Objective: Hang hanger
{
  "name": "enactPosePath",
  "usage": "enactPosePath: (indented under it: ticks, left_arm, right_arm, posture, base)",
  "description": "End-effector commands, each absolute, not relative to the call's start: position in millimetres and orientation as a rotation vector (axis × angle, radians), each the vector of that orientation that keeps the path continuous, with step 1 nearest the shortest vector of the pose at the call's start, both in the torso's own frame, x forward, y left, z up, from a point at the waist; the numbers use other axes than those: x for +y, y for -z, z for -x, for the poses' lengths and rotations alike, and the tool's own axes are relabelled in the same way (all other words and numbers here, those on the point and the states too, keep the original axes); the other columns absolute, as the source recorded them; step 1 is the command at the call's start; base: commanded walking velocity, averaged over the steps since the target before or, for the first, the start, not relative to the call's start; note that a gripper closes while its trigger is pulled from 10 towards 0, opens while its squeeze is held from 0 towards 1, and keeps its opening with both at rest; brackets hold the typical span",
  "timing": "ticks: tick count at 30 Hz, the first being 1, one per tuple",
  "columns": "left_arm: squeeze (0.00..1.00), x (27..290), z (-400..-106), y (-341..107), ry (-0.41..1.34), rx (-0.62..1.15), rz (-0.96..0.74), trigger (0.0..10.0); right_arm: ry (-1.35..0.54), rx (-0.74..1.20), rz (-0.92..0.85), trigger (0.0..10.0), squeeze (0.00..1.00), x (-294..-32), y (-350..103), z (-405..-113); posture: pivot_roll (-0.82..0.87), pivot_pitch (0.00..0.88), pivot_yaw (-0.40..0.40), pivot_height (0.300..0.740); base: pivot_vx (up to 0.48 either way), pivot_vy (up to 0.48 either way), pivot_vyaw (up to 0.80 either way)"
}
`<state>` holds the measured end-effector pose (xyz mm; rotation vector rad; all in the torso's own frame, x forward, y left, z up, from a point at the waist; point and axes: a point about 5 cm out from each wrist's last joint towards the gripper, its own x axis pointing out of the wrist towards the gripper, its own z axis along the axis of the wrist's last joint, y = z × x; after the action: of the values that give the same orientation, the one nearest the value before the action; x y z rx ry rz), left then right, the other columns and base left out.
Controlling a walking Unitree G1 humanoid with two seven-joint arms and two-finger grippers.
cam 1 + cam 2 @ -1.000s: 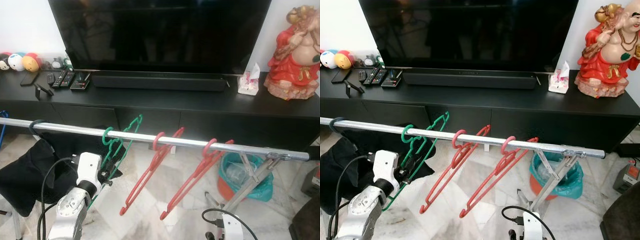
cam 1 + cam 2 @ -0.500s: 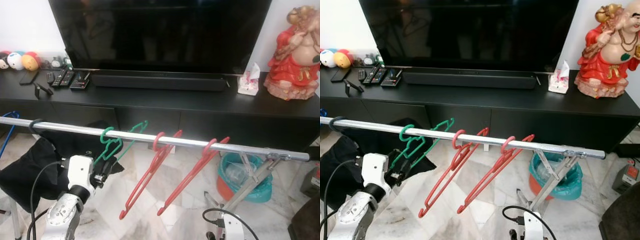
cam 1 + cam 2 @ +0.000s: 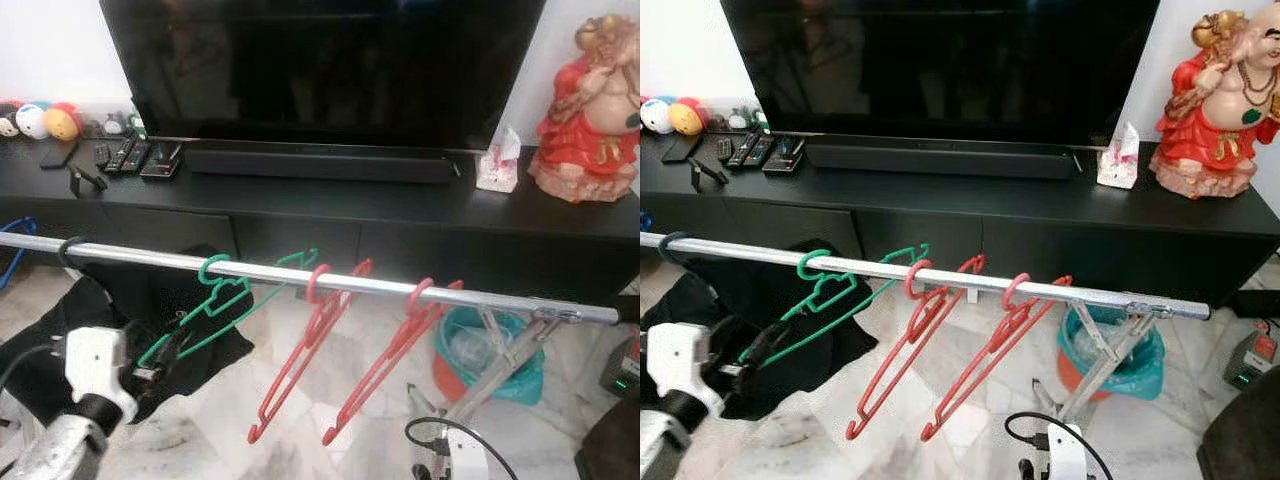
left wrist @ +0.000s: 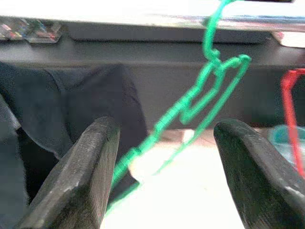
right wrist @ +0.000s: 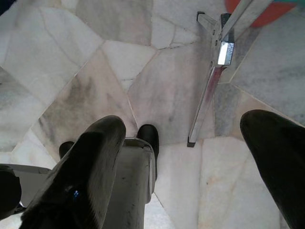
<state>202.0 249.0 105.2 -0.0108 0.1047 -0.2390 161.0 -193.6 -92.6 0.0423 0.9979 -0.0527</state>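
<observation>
The left gripper (image 4: 162, 176) had risen back and away to the robot's left since a second before, letting go of the green hanger (image 3: 232, 303), which had swung up to a flatter slant. The hanger's hook sat over the silver rail (image 3: 150, 257), left of the middle, its body trailing down toward the gripper. In the left wrist view the two black fingers (image 4: 81, 171) stood wide apart, released, with the green wire running between them and touching neither that could be seen. Two red hangers (image 3: 305, 360) (image 3: 395, 360) hung further along the rail toward its right end, tilted the same way. A black garment (image 3: 120, 320) was draped under the rail's left stretch. Behind it all stood the black TV bench (image 3: 400, 205), with a television (image 3: 320, 70) and soundbar (image 3: 315, 163) along its back edge, remotes (image 3: 130, 157) near its left end, and a tissue pack (image 3: 497, 165) and red figurine (image 3: 590, 105) at its right end. The right gripper (image 5: 190, 167) hung low over the marble floor (image 5: 71, 71), fingers spread and holding nothing, beside the rack's foot (image 5: 205, 105).
</observation>
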Motion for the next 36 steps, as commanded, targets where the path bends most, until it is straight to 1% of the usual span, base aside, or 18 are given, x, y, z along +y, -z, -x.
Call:
enactPosePath:
  ticks: [1, 2, 3, 6, 7, 8, 9, 10, 12, 17, 19, 20, 23, 24, 25, 27, 30, 36]
  left_arm:
    - [0.00, 252.9, -197.7, -107.4, 0.271, 0.129, 0.020, 10.0]
    - [0.00, 259.9, -195.9, -103.1, 0.259, 0.159, -0.008, 10.0]
    - [0.00, 259.9, -195.9, -103.1, 0.259, 0.159, -0.008, 10.0]
    - [0.00, 279.8, -191.8, -89.3, 0.153, 0.233, -0.057, 10.0]
    - [0.00, 280.5, -191.5, -89.1, 0.148, 0.235, -0.057, 10.0]
    - [0.00, 286.6, -190.2, -83.6, 0.088, 0.257, -0.066, 10.0]
    - [0.00, 286.6, -190.2, -83.6, 0.088, 0.257, -0.066, 10.0]
    - [0.00, 299.7, -184.2, -66.0, -0.041, 0.317, -0.094, 10.0]
    - [0.00, 305.0, -173.7, -44.7, -0.092, 0.409, -0.099, 10.0]
    - [0.00, 298.0, -156.2, -11.2, -0.107, 0.560, -0.105, 10.0]
    - [0.00, 296.5, -154.7, -7.8, -0.106, 0.575, -0.109, 10.0]
    - [0.00, 296.4, -149.5, 4.9, -0.143, 0.625, -0.099, 10.0]
    - [0.00, 293.5, -144.6, 23.1, -0.163, 0.675, -0.089, 10.0]
    - [0.00, 289.8, -143.4, 30.8, -0.144, 0.712, -0.078, 10.0]
    - [0.00, 289.8, -143.4, 30.8, -0.144, 0.712, -0.078, 10.0]
    - [0.00, 279.0, -141.4, 44.6, -0.087, 0.780, -0.027, 10.0]
    - [0.00, 268.3, -142.4, 55.8, -0.050, 0.824, -0.028, 10.0]
    - [0.00, 264.6, -143.9, 73.3, -0.094, 0.926, -0.046, 10.0]
  right_arm:
    - [0.066, 1.003, -0.050, 10.0, 0.00, -194.1, 93.0, -160.3]
    - [0.070, 1.003, -0.053, 10.0, 0.00, -194.0, 93.0, -160.3]
    - [0.070, 1.003, -0.053, 10.0, 0.00, -194.0, 93.0, -160.3]
    - [0.078, 1.001, -0.058, 10.0, 0.00, -193.8, 93.0, -160.5]
    - [0.079, 1.001, -0.058, 10.0, 0.00, -193.8, 93.0, -160.5]
    - [0.082, 1.001, -0.059, 10.0, 0.00, -193.8, 93.1, -160.4]
    - [0.082, 1.001, -0.059, 10.0, 0.00, -193.8, 93.1, -160.4]
    - [0.089, 1.002, -0.060, 10.0, 0.00, -194.0, 93.1, -160.3]
    - [0.091, 1.003, -0.059, 10.0, 0.00, -193.8, 93.1, -160.4]
    - [0.093, 1.006, -0.058, 10.0, 0.00, -193.9, 93.3, -160.2]
    - [0.094, 1.006, -0.058, 10.0, 0.00, -193.9, 93.3, -160.2]
    - [0.100, 1.006, -0.061, 10.0, 0.00, -194.0, 93.4, -160.0]
    - [0.104, 1.005, -0.063, 10.0, 0.00, -194.1, 93.3, -160.1]
    - [0.105, 1.005, -0.064, 10.0, 0.00, -194.2, 93.3, -160.3]
    - [0.105, 1.005, -0.064, 10.0, 0.00, -194.2, 93.3, -160.3]
    - [0.105, 1.006, -0.063, 10.0, 0.00, -194.2, 93.3, -160.3]
    - [0.106, 1.008, -0.061, 10.0, 0.00, -194.2, 93.3, -160.5]
    - [0.116, 1.005, -0.068, 10.0, 0.00, -193.5, 93.3, -160.7]
  posture:
    - [-0.10, 0.000, -0.009, 0.740]
    - [-0.10, 0.000, -0.009, 0.740]
    - [-0.10, 0.000, -0.009, 0.740]
    - [-0.10, 0.000, -0.006, 0.740]
    - [-0.10, 0.000, -0.006, 0.740]
    - [-0.10, 0.000, -0.003, 0.740]
    - [-0.10, 0.000, -0.003, 0.740]
    - [-0.10, 0.000, -0.002, 0.740]
    - [-0.10, 0.000, -0.002, 0.740]
    - [-0.10, 0.000, -0.002, 0.740]
    - [-0.10, 0.000, -0.002, 0.740]
    - [-0.10, 0.000, -0.002, 0.740]
    - [-0.11, 0.000, -0.001, 0.740]
    - [-0.11, 0.000, -0.001, 0.740]
    - [-0.11, 0.000, -0.001, 0.740]
    - [-0.11, 0.000, -0.001, 0.740]
    - [-0.11, 0.000, -0.007, 0.740]
    - [-0.13, 0.000, -0.007, 0.740]
  base:
    - [0.000, 0.000, 0.00]
    - [0.000, 0.000, 0.00]
    - [0.000, 0.000, 0.00]
    - [0.000, 0.000, 0.00]
    - [0.000, 0.000, 0.00]
    - [0.000, 0.000, 0.00]
    - [0.000, 0.000, 0.00]
    - [0.000, 0.000, 0.00]
    - [0.000, 0.000, 0.00]
    - [0.000, 0.000, 0.00]
    - [0.000, 0.000, 0.00]
    - [0.000, 0.000, 0.00]
    - [0.000, 0.000, 0.00]
    - [0.000, 0.000, 0.00]
    - [0.000, 0.000, 0.00]
    - [0.000, 0.000, 0.00]
    - [0.000, 0.000, 0.00]
    - [0.000, 0.000, 0.00]
